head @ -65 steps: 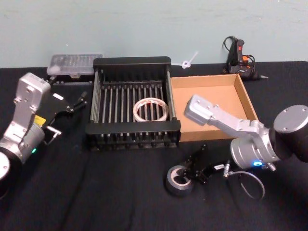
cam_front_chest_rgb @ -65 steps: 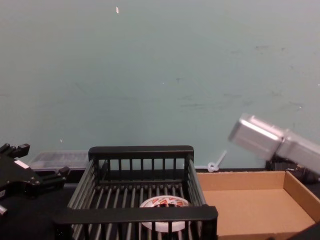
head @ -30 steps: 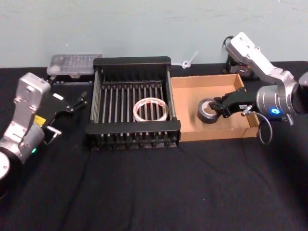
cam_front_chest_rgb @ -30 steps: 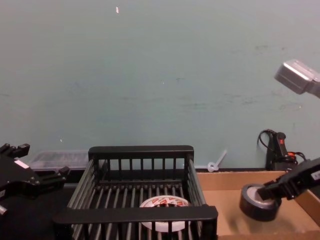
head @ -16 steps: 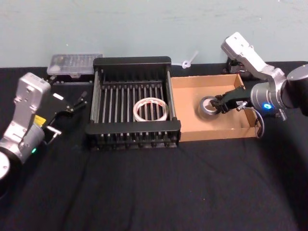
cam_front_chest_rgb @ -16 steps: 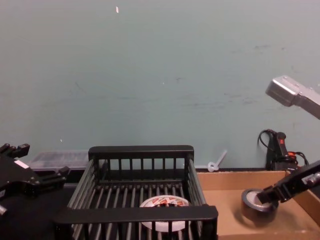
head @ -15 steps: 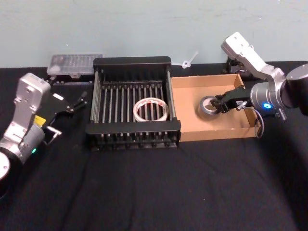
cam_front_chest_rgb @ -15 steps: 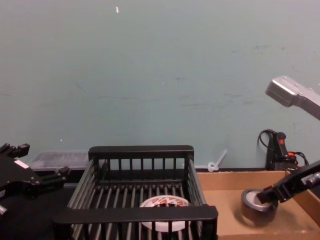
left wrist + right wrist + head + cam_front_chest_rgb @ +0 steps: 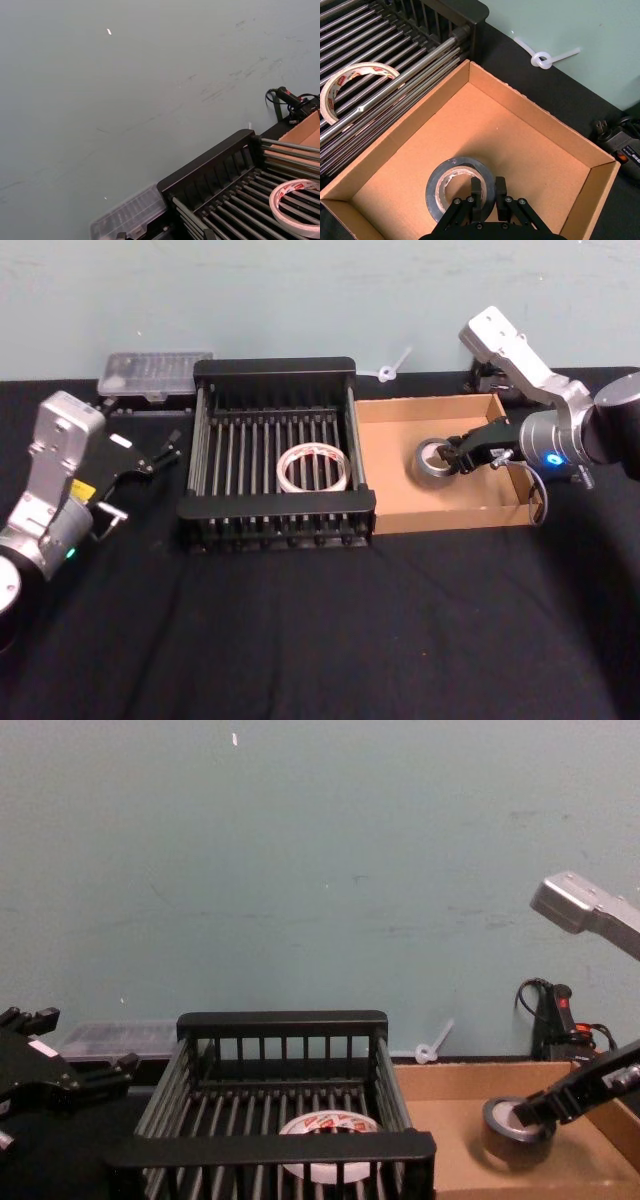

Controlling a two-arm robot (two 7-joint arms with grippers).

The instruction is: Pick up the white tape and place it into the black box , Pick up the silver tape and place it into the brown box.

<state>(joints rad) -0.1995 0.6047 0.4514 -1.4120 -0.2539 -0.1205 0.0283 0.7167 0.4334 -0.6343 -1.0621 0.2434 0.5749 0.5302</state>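
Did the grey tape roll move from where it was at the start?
Yes. The silver tape went from the black cloth in front of the brown box into that box, right gripper pinching its wall.

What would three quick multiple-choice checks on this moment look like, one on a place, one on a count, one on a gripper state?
1. Where is the silver tape?
A. on the black cloth
B. inside the brown box
C. inside the black box

2. How many tape rolls lie in the black box?
A. none
B. one
C. two

3. How is the right gripper?
A. shut on the silver tape's wall
B. open, high over the cloth
C. shut on the white tape

Key: 1 B, the roll sits on the cardboard floor in the right wrist view. 2 B, the white tape lies alone on the ribbed floor. 3 A, its fingers pinch the roll's wall, one inside the core, one outside. The left gripper is parked left of the black box.
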